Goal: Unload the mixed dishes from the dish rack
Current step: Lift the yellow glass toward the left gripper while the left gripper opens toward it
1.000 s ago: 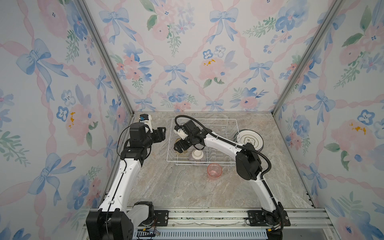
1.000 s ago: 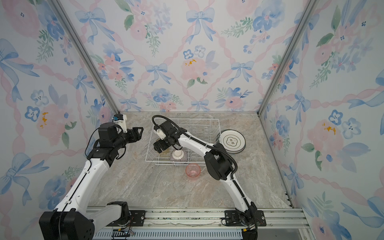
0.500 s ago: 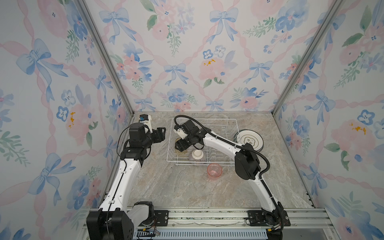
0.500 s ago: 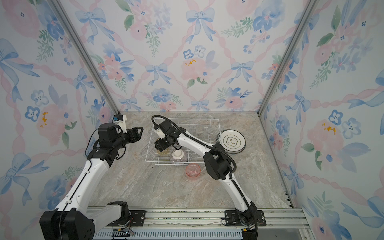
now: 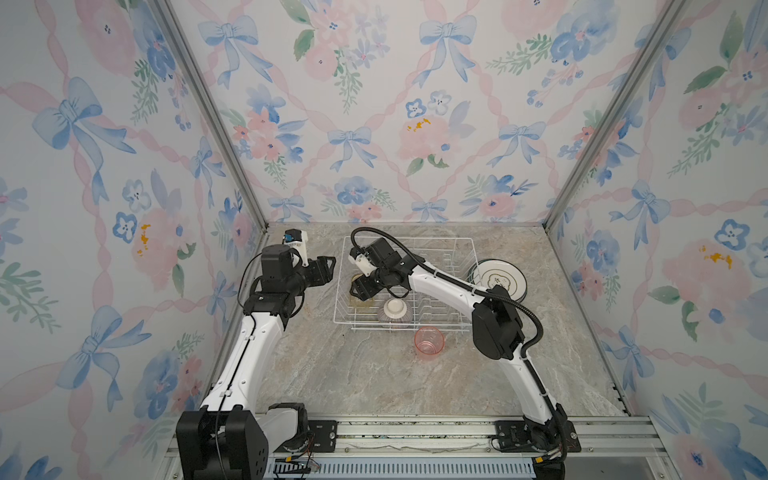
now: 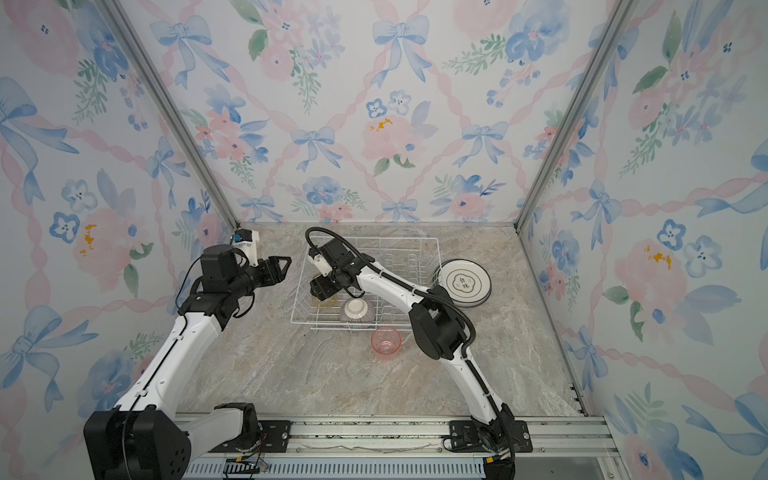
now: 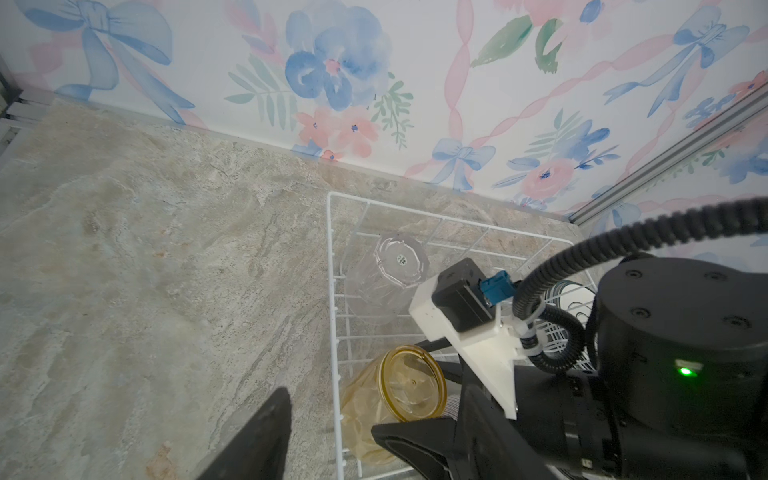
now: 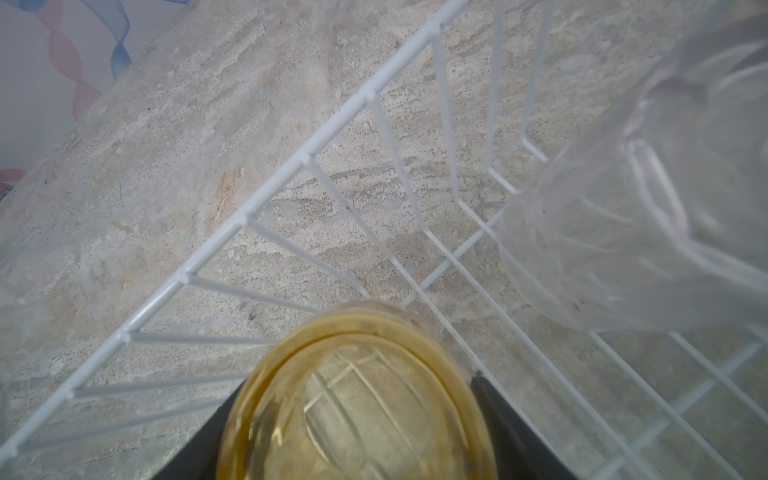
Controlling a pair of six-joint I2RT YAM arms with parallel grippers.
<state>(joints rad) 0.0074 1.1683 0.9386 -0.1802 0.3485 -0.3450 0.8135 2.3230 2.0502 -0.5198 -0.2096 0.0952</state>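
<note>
The white wire dish rack (image 5: 409, 240) (image 6: 374, 240) stands at the back of the table. My right gripper (image 5: 362, 289) (image 6: 322, 291) reaches into its left end and is shut on the yellow tumbler (image 8: 357, 407) (image 7: 399, 390), a dark finger pressed on each side. A clear tumbler (image 7: 386, 274) (image 8: 631, 208) lies in the rack just behind it. The purple-striped bowl (image 5: 394, 309) (image 6: 356, 309) sits upside down at the rack's front. My left gripper (image 5: 330, 266) (image 7: 328, 411) hangs open and empty just left of the rack.
A pink tumbler (image 5: 429, 340) (image 6: 386, 340) stands on the table before the rack. White plates (image 5: 498, 279) (image 6: 464, 282) are stacked right of the rack. Walls close in on the left, back and right.
The right gripper's jaws have closed in on the yellow tumbler. The left arm has hardly moved.
</note>
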